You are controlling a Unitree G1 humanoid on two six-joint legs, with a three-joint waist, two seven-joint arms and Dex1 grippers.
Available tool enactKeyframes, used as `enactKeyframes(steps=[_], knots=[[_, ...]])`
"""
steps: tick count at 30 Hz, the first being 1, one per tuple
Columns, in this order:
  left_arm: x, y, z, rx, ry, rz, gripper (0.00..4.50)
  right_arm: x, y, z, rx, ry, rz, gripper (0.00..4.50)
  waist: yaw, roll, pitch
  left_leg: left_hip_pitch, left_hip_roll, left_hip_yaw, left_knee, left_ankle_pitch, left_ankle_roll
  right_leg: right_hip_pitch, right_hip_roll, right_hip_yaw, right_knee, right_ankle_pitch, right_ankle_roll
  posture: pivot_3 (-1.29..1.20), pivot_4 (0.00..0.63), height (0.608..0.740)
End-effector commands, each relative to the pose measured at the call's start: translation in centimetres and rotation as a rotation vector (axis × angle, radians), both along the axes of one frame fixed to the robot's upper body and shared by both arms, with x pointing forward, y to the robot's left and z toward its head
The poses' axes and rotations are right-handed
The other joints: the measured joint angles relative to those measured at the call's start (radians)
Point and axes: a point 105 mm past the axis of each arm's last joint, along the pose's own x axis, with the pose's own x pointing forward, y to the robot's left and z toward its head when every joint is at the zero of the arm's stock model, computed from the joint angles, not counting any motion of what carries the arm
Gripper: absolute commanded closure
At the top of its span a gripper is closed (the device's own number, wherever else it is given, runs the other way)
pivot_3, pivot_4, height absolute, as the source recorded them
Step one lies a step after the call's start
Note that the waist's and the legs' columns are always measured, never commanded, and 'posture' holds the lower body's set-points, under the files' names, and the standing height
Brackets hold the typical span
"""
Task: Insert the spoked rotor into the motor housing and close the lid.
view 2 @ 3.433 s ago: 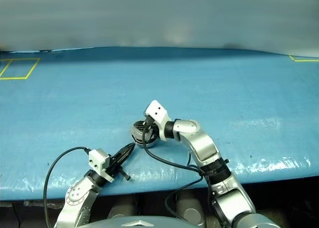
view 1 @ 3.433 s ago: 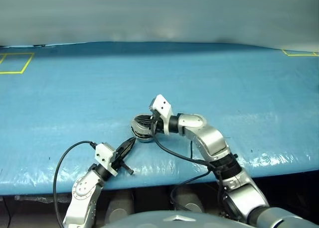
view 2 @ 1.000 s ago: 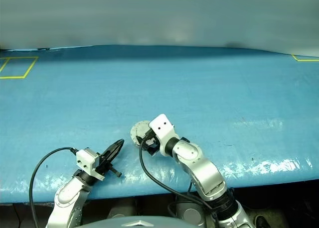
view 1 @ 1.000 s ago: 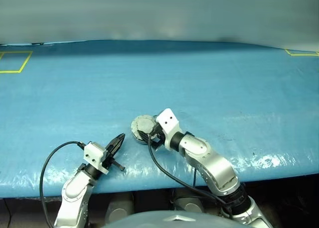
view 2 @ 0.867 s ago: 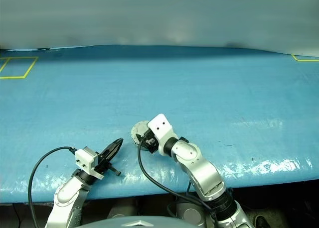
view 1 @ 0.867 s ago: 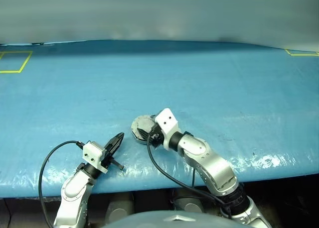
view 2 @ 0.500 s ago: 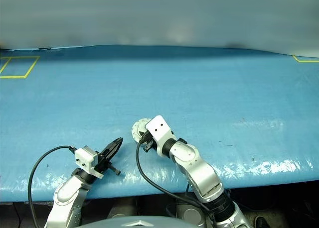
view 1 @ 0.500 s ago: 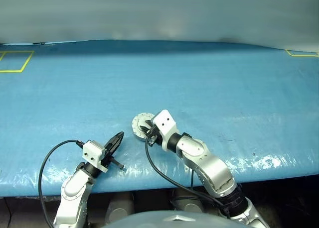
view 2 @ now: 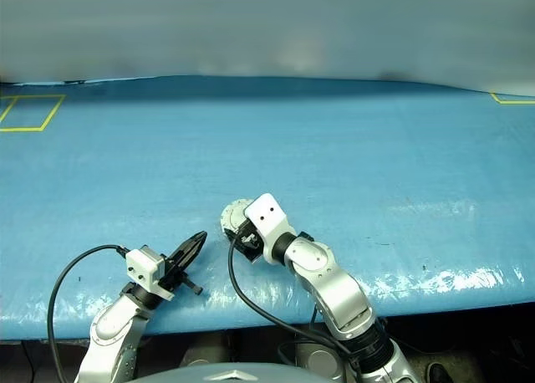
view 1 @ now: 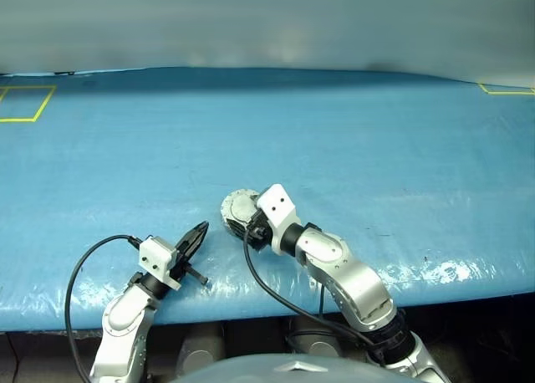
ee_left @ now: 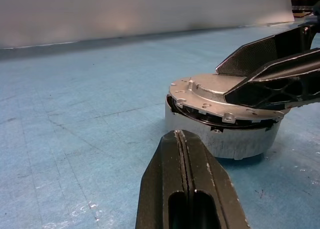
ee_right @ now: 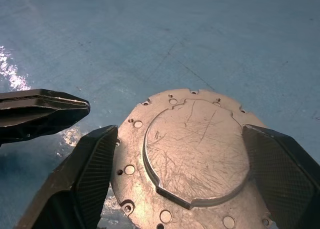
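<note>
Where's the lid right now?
The lid sits on the motor housing, near the blue table's front edge, between the right tool's open fingers, beside the left tool.

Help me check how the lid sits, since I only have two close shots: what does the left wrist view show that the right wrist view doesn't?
The left wrist view sees the motor housing's side wall, with the lid lying tilted on it, a dark gap under one edge. The right wrist view looks down on the lid's scratched top with its raised centre and rim holes. Both show the lid, the blue table, the shut left gripper and the right gripper spread around the lid.
</note>
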Motion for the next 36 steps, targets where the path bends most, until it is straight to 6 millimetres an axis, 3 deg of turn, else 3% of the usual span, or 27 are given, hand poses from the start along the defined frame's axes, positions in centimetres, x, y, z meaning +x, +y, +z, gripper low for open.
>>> enactKeyframes(steps=[1,17,23,36], knots=[[0.0,0.0,0.2,-0.003,-0.013,0.001,4.5,0.0,0.2,0.9,0.031,-0.029,0.003,0.08,0.0,0.0,0.0,0.0,0.0,0.0,0.0,0.0,0.0,0.0,0.0,0.0,0.0,0.0,0.0,0.0,0.15,0.74],[0.0,-0.1,0.2,-0.011,-0.018,0.001,4.5,1.2,-0.4,-0.1,0.03,-0.033,-0.075,0.03,0.0,0.0,0.0,0.0,0.0,0.0,0.0,0.0,0.0,0.0,0.0,0.0,0.0,0.0,0.0,0.0,0.15,0.74],[0.0,-0.1,0.3,-0.01,-0.017,0.001,4.5,1.1,-0.4,-0.2,0.029,-0.036,-0.069,1.47,0.001,0.0,0.0,0.0,0.0,0.0,0.0,0.0,0.0,0.0,0.0,0.0,0.0,0.002,0.003,0.0,0.15,0.74],[0.0,-0.2,0.0,-0.006,-0.008,0.001,4.5,1.1,-0.1,-0.5,-0.003,-0.039,-0.085,1.46,0.001,0.0,0.0,0.0,0.0,0.0,0.001,0.0,0.0,0.0,0.0,0.0,0.0,0.002,0.003,0.0,0.15,0.74]])
